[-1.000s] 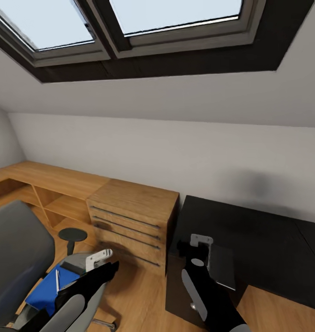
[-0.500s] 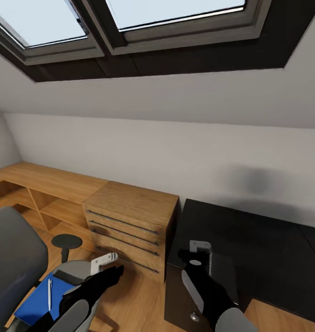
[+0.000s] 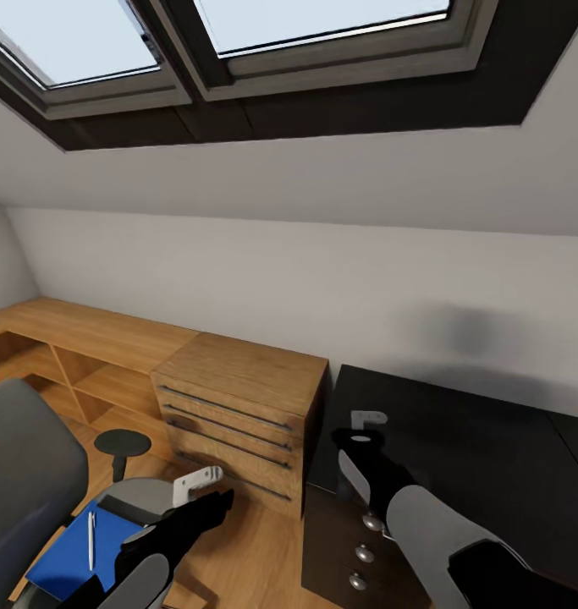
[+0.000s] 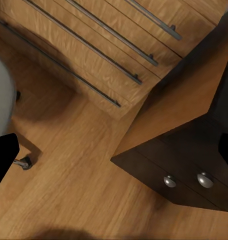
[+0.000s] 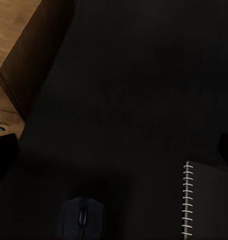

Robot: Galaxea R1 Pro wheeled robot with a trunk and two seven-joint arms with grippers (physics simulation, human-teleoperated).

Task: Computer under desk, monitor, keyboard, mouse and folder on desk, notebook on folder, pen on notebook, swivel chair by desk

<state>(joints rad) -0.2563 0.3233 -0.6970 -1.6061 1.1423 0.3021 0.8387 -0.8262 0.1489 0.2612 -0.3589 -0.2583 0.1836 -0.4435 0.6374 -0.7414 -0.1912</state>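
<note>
The right arm reaches forward over the near end of the desk (image 3: 492,448), forearm angled up from the lower right, the right gripper (image 3: 366,430) hanging above the black top near its left edge. How wide its claw stands, I cannot tell: the fingers barely show. From the right wrist camera, the mouse (image 5: 81,216) sits on the black top, and the notebook (image 5: 209,202), spiral-bound, lies apart from it on the same top, neither one touched.

The left arm stretches out low between chair and desk, the left gripper (image 3: 206,486) above the wood floor (image 4: 68,200), level with the seat's front edge; whether its claw is spread or closed, I cannot tell.

On the swivel chair (image 3: 22,482), the blue folder (image 3: 73,554) lies flat on the seat, the pen (image 3: 90,540) on top of it. The light-wood drawer chest (image 3: 238,406) stands just beside the desk's three-knob drawer unit (image 3: 356,550).
</note>
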